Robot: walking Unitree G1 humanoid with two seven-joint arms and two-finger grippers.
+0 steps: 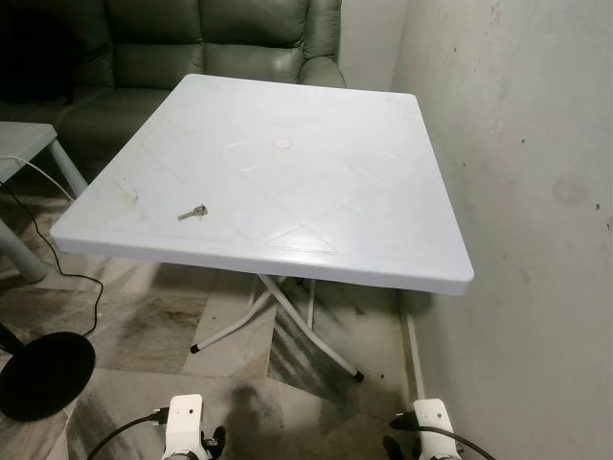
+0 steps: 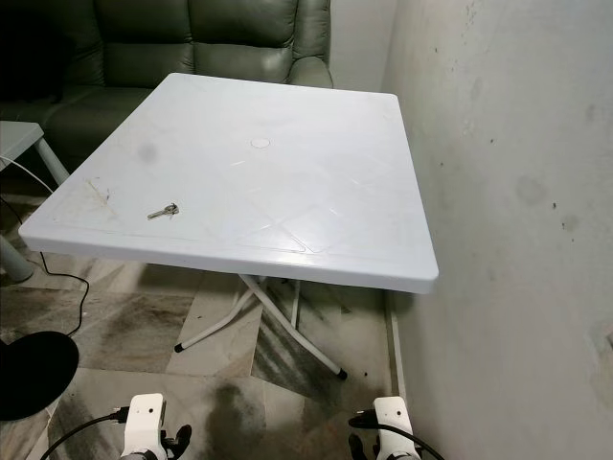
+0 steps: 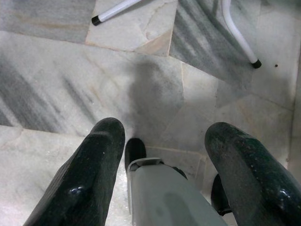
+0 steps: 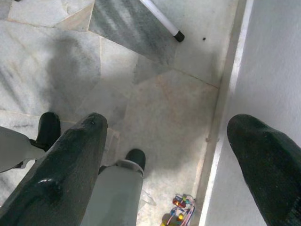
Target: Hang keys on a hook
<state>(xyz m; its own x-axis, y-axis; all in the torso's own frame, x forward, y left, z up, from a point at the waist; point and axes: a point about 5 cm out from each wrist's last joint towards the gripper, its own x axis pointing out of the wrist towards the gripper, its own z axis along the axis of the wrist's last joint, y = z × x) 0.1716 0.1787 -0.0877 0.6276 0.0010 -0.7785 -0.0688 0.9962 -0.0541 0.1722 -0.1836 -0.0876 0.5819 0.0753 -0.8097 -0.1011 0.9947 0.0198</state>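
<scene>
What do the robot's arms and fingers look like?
The left arm and right arm end in white, boxy wrist blocks, each with a thin black cable looping off it. The left gripper and right gripper each have two thick, rounded, glossy black fingers with a finely speckled surface.

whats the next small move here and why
Probably raise the left gripper toward the keys. They lie untouched near the white table's front-left edge, while both arms hang low over the floor, the right gripper open and empty too.
</scene>
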